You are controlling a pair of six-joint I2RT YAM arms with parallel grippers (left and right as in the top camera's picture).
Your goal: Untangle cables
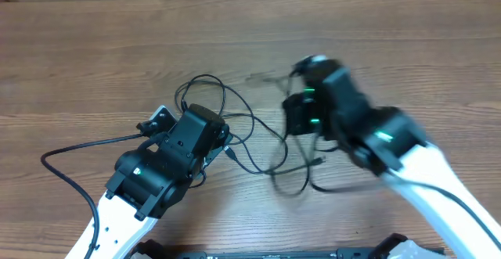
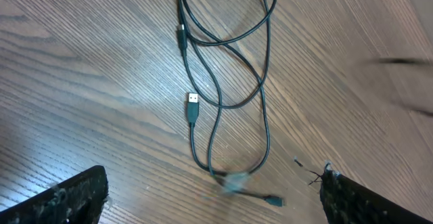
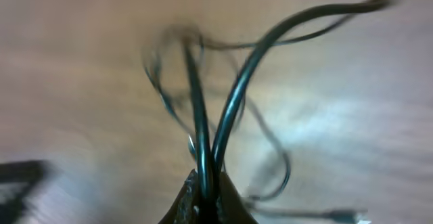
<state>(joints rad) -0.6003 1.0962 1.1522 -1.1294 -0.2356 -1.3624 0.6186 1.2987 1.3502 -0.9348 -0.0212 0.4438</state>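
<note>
While the right gripper (image 3: 206,198) is clenched on two strands of the cables (image 3: 197,116), the slack loops lie on the table (image 2: 81,82) directly beneath the left gripper (image 2: 215,183) — released wide. Their long axis runs away from those jaws, so the left gripper is nearer.

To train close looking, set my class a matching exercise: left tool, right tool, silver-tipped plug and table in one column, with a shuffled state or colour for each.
1. left tool
2. right tool
3. silver-tipped plug
4. table

A. shut on black cables
B. brown wood
C. open, gripping nothing
D. lying loose on the surface

Pairs: 1-C, 2-A, 3-D, 4-B
</note>
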